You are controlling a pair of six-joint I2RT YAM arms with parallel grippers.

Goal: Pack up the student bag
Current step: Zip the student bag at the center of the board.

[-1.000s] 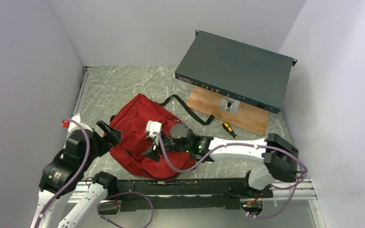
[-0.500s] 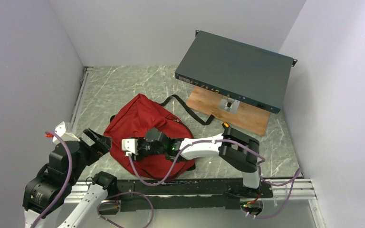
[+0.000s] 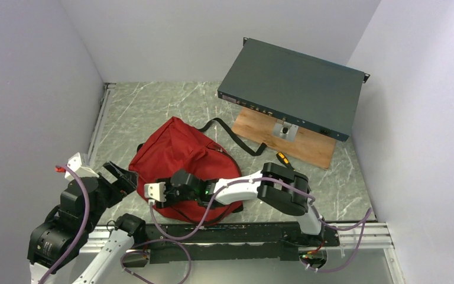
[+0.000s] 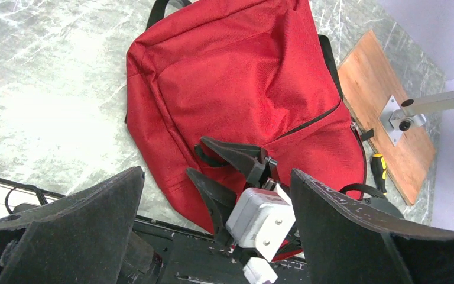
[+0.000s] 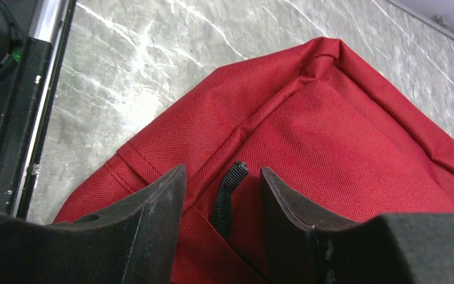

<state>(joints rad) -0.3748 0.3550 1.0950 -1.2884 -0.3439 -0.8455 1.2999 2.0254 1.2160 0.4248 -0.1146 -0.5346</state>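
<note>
The student bag [image 3: 180,154] lies flat on the marble table [image 3: 142,106], left of centre and close to the near edge, with 1 black strap [image 3: 230,133] trailing toward the far side. We judge it soft, limp and light. The woven red cloth is slumped with little inside, so it should sag and fold when lifted rather than hold any shape. The flat panels offer nothing to pinch, so we would take hold at a seam ridge, the strap, or the black zip pull [image 5: 227,195]. The right gripper [image 5: 223,171] hangs over the bag's near corner, its 2 fingers parted on either side of that pull without pinching it. The left gripper [image 3: 120,178] waits just beside the bag's left edge, spread wide and empty.
</note>
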